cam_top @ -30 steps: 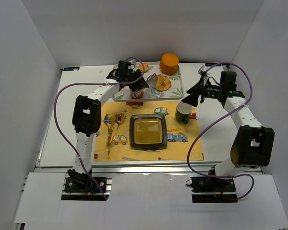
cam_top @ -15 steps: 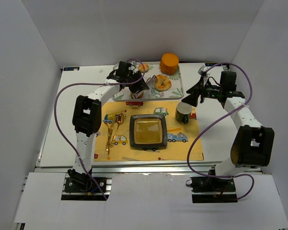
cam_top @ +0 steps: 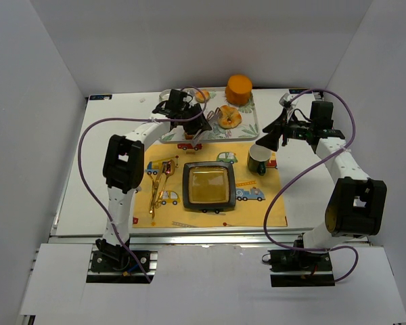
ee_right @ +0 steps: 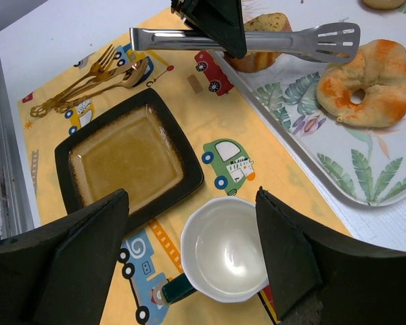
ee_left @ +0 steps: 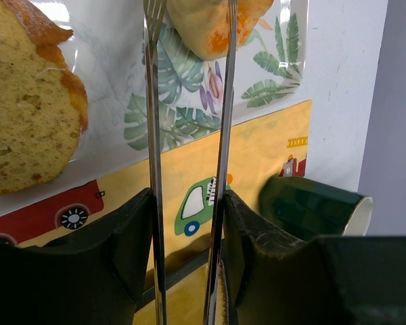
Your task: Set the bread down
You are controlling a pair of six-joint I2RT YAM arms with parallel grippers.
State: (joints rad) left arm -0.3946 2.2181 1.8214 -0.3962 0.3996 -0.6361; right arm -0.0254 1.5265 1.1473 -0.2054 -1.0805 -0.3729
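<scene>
**Left end effector [ee_left: 187, 203] gripping tongs [ee_left: 223, 135] at the bread tray**

Nearest, a dark square plate [cam_top: 208, 186] is sitting on the yellow placemat [cam_top: 257, 210], a green mug [ee_right: 223, 250] beside it. The right end effector [ee_right: 189, 230] is hovering over the mug, jaws apart, holding nothing. Farther back, the left end effector is clamping metal tongs, their tips at the edge of the ring-shaped bread [ee_right: 365, 81], which is lying on the leaf-print tray [ee_right: 304, 135].

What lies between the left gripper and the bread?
Only the metal tongs the left gripper holds, their tips at the bread; clearest in the left wrist view.
</scene>
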